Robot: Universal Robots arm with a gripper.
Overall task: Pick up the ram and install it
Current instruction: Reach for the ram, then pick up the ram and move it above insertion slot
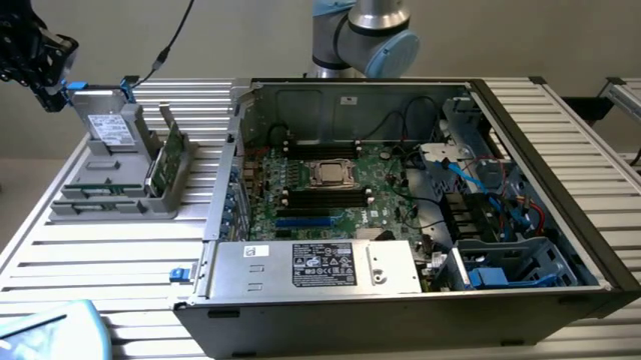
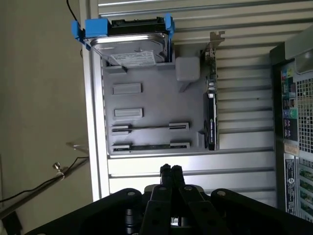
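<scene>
The gripper [image 2: 171, 170] hangs above the slatted desk [image 2: 195, 166] with its two fingers pressed together and nothing between them. The ram [image 2: 150, 146] stands on edge in the gray holder [image 2: 156, 98], in the slot closest to the gripper and well apart from it. The silver drive [image 2: 129, 46] sits at the holder's far end.
</scene>
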